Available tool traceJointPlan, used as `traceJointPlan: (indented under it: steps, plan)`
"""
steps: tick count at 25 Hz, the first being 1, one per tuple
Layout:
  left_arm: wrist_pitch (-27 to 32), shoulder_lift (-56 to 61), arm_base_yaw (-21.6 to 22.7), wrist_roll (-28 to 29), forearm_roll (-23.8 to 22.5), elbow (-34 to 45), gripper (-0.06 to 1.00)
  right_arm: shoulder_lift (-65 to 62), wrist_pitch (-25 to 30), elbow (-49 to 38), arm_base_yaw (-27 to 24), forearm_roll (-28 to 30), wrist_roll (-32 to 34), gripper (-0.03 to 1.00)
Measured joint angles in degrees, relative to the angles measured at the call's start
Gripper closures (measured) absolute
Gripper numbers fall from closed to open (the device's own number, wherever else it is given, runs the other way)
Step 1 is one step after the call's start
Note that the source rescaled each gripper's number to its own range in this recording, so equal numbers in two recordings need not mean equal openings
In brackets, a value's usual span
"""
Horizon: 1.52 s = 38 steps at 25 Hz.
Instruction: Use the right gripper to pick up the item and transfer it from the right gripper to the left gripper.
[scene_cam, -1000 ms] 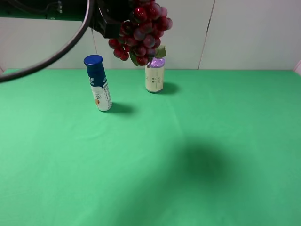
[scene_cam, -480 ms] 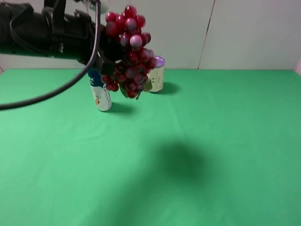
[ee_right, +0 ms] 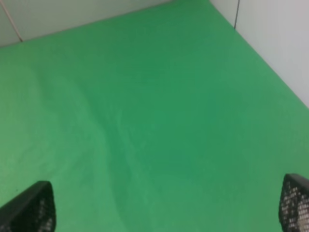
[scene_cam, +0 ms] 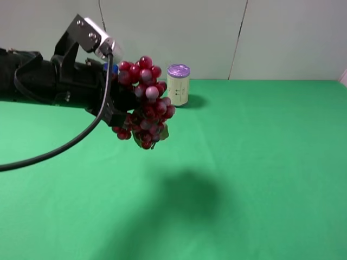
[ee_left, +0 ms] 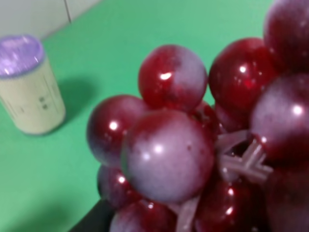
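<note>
The bunch of dark-red and pinkish grapes (scene_cam: 144, 103) hangs in the air above the green cloth, held at the end of my left gripper (scene_cam: 120, 115), which reaches in from the left and is shut on it. A bit of green leaf shows at the bunch's lower end. In the left wrist view the grapes (ee_left: 193, 140) fill the centre and right of the frame, with a dark jaw edge at the bottom. My right gripper (ee_right: 164, 208) is out of the exterior high view. In the right wrist view its fingertips (ee_right: 29, 208) stand wide apart, open and empty over bare cloth.
A purple-lidded cream jar (scene_cam: 178, 85) stands at the back of the table, also in the left wrist view (ee_left: 28, 84). Only a sliver of the blue bottle cap (scene_cam: 108, 67) shows behind the left arm. White walls bound the green table (scene_cam: 260, 162).
The left arm has come down and forward with the grapes, from the top edge of the view to mid-height over the table. It now covers the blue-capped bottle.
</note>
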<state>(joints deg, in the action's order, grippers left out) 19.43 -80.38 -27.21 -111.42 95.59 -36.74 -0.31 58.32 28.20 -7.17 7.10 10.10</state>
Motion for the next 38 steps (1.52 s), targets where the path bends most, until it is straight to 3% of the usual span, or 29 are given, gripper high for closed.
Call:
traceJointPlan:
  steps: [14, 27, 38]
  plan:
    - [-0.66, 0.53, 0.0, 3.16, 0.12, 6.72, 0.94, 0.0, 0.0, 0.0, 0.0, 0.0, 0.0, -0.03]
    - [-16.21, 11.8, 0.0, 6.87, 1.2, 13.62, 0.94, 0.0, 0.0, 0.0, 0.0, 0.0, 0.0, -0.03]
    - [-26.87, 12.31, 0.0, 9.06, 3.05, 14.22, 0.94, 0.0, 0.0, 0.0, 0.0, 0.0, 0.0, -0.03]
